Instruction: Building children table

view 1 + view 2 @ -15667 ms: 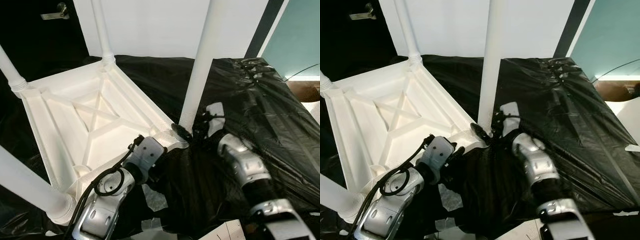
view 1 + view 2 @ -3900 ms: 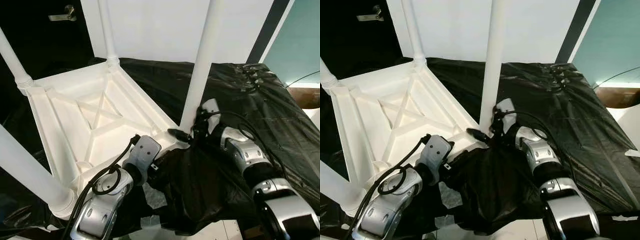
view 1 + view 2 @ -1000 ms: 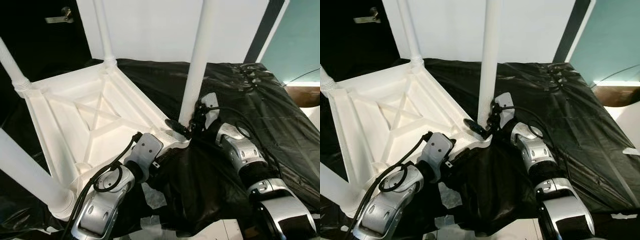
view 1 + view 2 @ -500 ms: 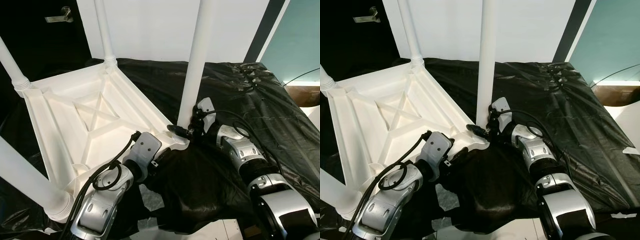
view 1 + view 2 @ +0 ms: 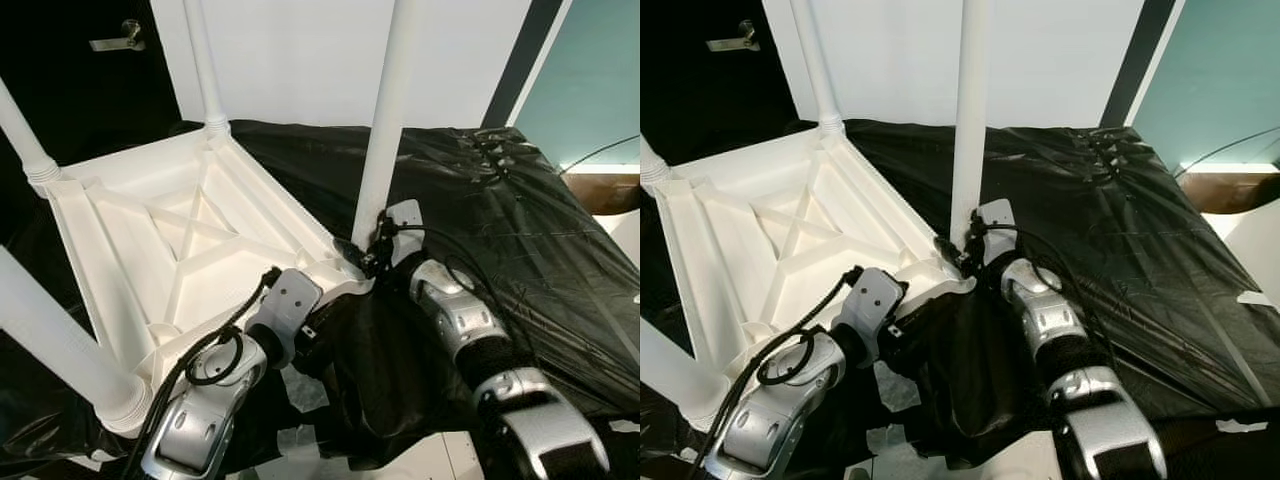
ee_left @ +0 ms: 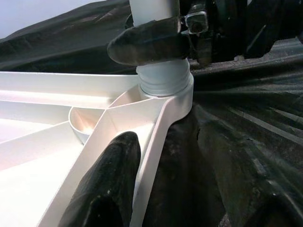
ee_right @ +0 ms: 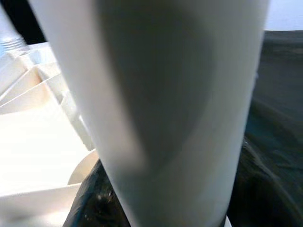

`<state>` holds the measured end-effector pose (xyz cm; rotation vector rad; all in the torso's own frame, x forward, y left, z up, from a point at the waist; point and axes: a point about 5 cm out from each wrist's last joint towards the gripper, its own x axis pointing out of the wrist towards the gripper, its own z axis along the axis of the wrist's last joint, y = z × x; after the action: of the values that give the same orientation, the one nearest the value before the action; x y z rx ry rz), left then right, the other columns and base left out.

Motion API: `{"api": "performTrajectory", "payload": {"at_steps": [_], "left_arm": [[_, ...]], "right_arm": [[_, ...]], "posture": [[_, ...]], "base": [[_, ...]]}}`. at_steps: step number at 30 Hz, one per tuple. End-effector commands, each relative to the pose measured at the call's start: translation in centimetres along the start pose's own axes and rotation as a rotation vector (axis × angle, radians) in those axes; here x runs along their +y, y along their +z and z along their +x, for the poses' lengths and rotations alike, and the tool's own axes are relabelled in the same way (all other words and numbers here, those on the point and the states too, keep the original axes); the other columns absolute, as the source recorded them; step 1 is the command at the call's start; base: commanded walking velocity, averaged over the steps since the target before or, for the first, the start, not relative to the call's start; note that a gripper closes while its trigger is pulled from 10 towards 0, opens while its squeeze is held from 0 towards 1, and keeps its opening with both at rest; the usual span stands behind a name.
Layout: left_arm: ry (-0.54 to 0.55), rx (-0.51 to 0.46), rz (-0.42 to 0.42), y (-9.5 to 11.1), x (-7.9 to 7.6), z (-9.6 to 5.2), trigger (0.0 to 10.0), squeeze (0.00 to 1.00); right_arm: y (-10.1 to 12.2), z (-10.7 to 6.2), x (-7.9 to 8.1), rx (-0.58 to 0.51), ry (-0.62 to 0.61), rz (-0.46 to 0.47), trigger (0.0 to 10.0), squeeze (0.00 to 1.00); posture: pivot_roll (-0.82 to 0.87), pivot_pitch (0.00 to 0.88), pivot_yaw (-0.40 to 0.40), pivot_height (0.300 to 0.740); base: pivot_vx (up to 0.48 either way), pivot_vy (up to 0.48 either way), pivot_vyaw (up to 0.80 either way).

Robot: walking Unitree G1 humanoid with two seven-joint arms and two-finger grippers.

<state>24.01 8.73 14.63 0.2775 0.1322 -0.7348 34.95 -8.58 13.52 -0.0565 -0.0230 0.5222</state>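
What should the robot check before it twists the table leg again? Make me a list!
1. Right gripper wraps the base of the near leg: ok, one finger lies across it.
2. Leg sits in the corner socket: ok, looks seated; how tight, cannot tell.
3. Leg stands straight: ok, roughly upright.
4. Left gripper steadies the upturned table top: ok, a finger rests against its rim.
5. Black plastic sheet kept out of the socket: cannot tell.

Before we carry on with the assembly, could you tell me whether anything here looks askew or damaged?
Nothing looks damaged. The white table lies upside down on black sheeting, as expected mid-assembly. The right gripper clasps the near leg at its socket, and that leg stands upright.
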Motion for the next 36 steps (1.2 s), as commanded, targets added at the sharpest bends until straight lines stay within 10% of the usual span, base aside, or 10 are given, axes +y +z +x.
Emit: {"api": "performTrajectory", "payload": {"at_steps": [1,18,19,21,22,24,25,36], "left_arm": [[0.017,-0.004,0.006,0.1,-0.2,-0.1,10.0,0.0],[0.018,0.005,0.009,-0.1,0.0,-0.2,10.0,0.0],[0.02,0.006,0.007,-0.1,0.0,-0.2,10.0,0.0],[0.021,0.005,0.006,-0.1,0.0,-0.2,10.0,0.0],[0.021,0.004,0.005,-0.1,-0.1,-0.2,10.0,0.0],[0.021,0.004,0.005,-0.1,-0.2,-0.2,10.0,0.0],[0.024,0.003,0.003,-0.1,-0.1,-0.2,10.0,0.0],[0.037,-0.009,0.009,0.1,0.3,-0.2,10.0,0.0]], "right_arm": [[-2.2,-0.8,0.2,0.1,-0.061,0.007,0.0,0.0],[-2.1,-1.4,2.9,0.086,-0.178,0.058,0.0,0.0],[-1.9,-1.5,2.9,0.081,-0.187,0.054,10.0,0.0],[-1.7,-1.5,2.8,0.077,-0.197,0.048,10.0,0.0],[-1.5,-1.6,2.4,0.071,-0.209,0.05,10.0,0.71],[-1.3,-1.6,2.1,0.064,-0.212,0.055,10.0,0.71],[-1.0,-1.7,1.7,0.047,-0.194,0.067,10.0,1.0],[0.6,-3.0,-1.8,-0.036,0.099,0.032,10.0,1.0]], "posture": [[0.13,0.04,-0.073,0.74],[0.13,0.038,-0.066,0.74],[0.13,0.038,-0.067,0.74],[0.13,0.038,-0.069,0.74],[0.13,0.037,-0.07,0.74],[0.13,0.037,-0.07,0.74],[0.13,0.034,-0.07,0.74],[0.11,0.029,-0.066,0.74]], "base": [[0.0,0.0,0.0],[0.0,0.0,0.0],[0.0,0.0,0.0],[0.0,0.0,0.0],[0.0,0.0,0.0],[0.0,0.0,0.0],[0.0,0.0,0.0],[0.0,0.0,0.0]]}}
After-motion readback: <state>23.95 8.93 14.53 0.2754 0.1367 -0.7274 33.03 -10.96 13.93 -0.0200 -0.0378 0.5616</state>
